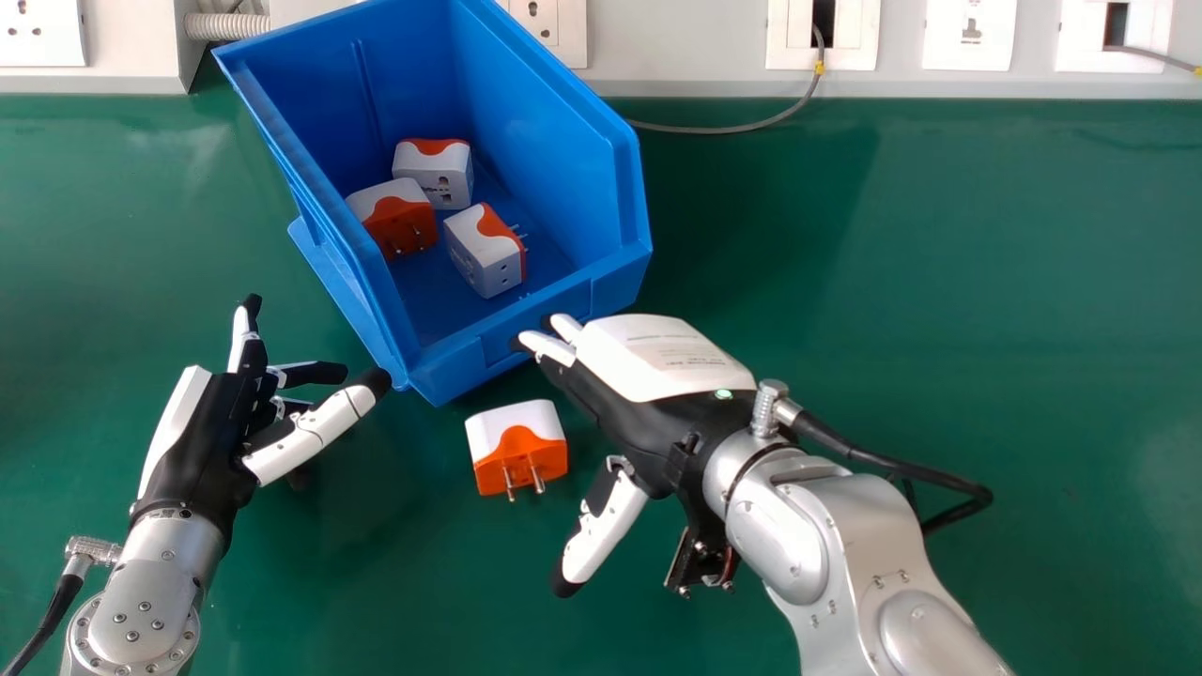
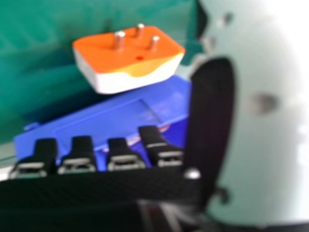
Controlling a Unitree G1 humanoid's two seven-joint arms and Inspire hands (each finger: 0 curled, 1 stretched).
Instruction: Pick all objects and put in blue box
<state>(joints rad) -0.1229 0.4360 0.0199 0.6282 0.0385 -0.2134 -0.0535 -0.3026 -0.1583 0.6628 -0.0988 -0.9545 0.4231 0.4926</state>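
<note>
**Fingers (image 1: pixel 547 348) of the right hand (image 1: pixel 657 361) open, last adapter (image 1: pixel 516 449) on their palm side**

Seen from the head view, my right hand is held with its fingers extended and its thumb (image 1: pixel 606 530) spread apart from them; it grips nothing. The adapter stands on the table (image 1: pixel 939 282) to the left of the palm, nearer the robot than the fingertips and farther out than the thumb tip, thus between the two. Its prongs point back toward the robot; its long axis I judge to run crosswise, from one hand toward the other, though I cannot be sure.

The left hand (image 1: pixel 202 441) lies farther off on the adapter's other side, so I take the right as the arm to use. The next move, in my judgement, is a short leftward shift before closing. The blue box (image 1: pixel 601 216), holding three adapters (image 1: pixel 437 174), lies just beyond the right fingertips; a careless forward drift could bump its front lip.
</note>
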